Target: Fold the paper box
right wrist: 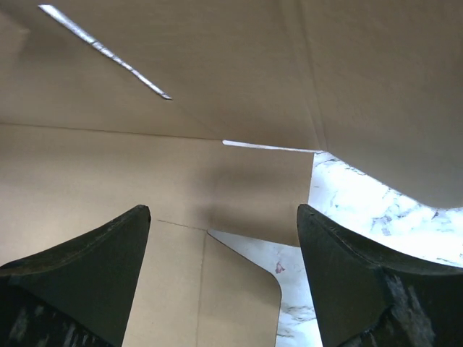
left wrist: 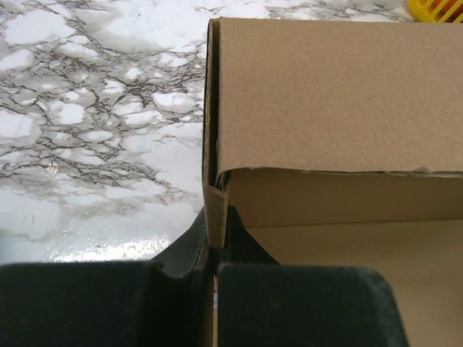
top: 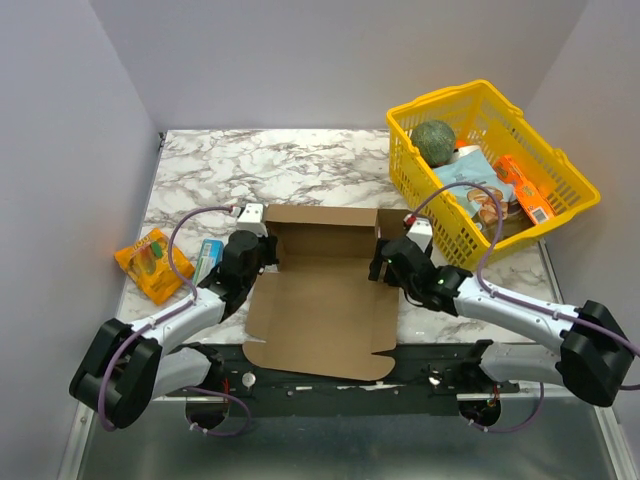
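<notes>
Brown paper box (top: 322, 310) half formed, back wall (top: 325, 218) up. Left gripper (left wrist: 217, 220) clamps left side wall (left wrist: 213, 130). Right gripper (right wrist: 223, 213) spread wide, holding nothing. Next, probably: grasp right side, raise it squarely.

paper box (top: 325, 300) | brown cardboard | part-folded, rear wall upright | on table (top: 200, 170)

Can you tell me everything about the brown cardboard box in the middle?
The paper box is plain brown cardboard, unprinted, half folded. Its back wall and left side wall stand up; its wide front flap lies flat, reaching toward the arms' bases. It rests on the marble table. The left gripper pinches its left wall; the right gripper is open at its right wall.
</notes>
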You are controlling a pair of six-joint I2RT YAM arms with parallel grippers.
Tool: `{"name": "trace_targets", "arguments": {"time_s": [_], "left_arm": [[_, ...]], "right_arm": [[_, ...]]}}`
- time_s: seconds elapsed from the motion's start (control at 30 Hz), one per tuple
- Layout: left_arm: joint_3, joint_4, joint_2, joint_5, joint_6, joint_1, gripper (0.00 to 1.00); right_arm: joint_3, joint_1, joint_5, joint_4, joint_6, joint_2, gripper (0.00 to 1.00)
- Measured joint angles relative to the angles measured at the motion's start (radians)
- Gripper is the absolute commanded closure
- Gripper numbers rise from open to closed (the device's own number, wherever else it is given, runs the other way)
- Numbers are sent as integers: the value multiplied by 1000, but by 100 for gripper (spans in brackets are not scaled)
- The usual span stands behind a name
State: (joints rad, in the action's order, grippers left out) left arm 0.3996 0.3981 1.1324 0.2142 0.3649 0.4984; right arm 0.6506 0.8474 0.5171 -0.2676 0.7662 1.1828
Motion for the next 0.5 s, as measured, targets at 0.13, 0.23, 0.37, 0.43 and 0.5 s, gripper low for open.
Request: {"name": "trace_targets", "arguments": {"time_s": [0.13,0.23,0.37,0.43,0.5], "left_arm": [[-2,0,-2,-1,2,0,100],[-2,0,-3,-2,1,0,100],[-5,-4,-10,-2,0,0,100],[-9,-5,-14,-2,0,0,100],[-10,-5,-17,-2,2,-2,100]], "right_arm": [[-16,-34,-44,24,0,16,9],[-18,-45,-62,37,0,42,7],[-24,-55,-69,45,3,65,7],[-25,-58,-73,48,4,72,6],[-26,-64,-77,50,5,80,6]]}}
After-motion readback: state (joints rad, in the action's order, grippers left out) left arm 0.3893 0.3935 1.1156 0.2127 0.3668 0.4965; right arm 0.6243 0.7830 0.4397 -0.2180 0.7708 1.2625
